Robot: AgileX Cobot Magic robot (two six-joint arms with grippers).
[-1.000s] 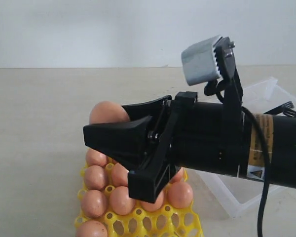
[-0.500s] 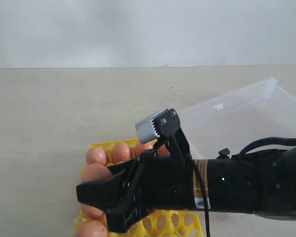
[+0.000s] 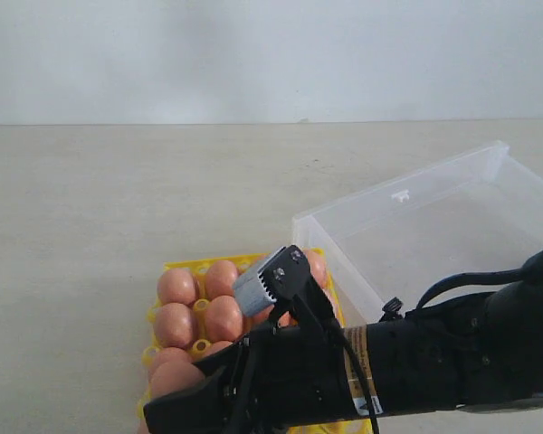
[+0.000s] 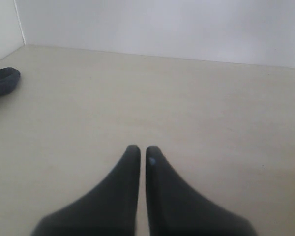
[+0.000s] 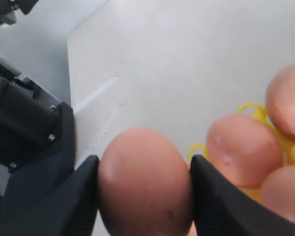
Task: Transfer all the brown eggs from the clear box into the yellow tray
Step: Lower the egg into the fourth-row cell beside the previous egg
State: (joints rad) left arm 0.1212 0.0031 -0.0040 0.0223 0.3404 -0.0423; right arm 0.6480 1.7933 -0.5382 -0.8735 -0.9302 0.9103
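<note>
My right gripper (image 5: 143, 195) clamps one brown egg (image 5: 140, 164), its long axis along my fingers (image 5: 71, 209), over the near-left corner of the yellow tray (image 3: 183, 268). The socket should lie just to the right, hidden, beside the seated eggs (image 3: 174, 287).

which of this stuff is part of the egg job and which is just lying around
Job: brown eggs, one in the right gripper; yellow tray; clear box.
Lying about: dark lump on the table, idle shut left gripper.
</note>
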